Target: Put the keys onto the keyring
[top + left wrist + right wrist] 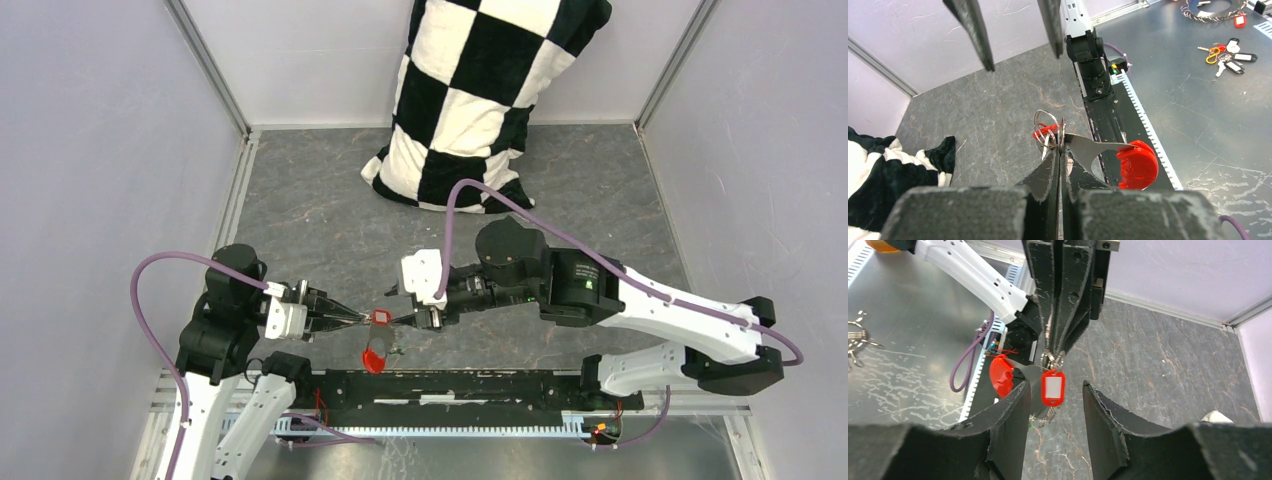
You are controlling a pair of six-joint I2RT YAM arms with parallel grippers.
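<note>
Black left gripper fingers are pressed flat together, pinching the keyring at its silver wire rings, where the grey neck of the red fob joins; the whole cluster is held clear of the table. The red-headed key hangs at the rings, white label facing the right wrist camera; whether it is threaded on cannot be told. The right gripper is partly open, one finger on each side of the red-headed key, with gaps visible on both sides. A green fleck beside the fob is too small to identify. Below is a grey marbled mat, with a black rail along its near edge. A black-and-white checkered pillow leans against the far wall. Pale lilac walls enclose the cell. Other tagged keys lie on the metal bench outside it.
</note>
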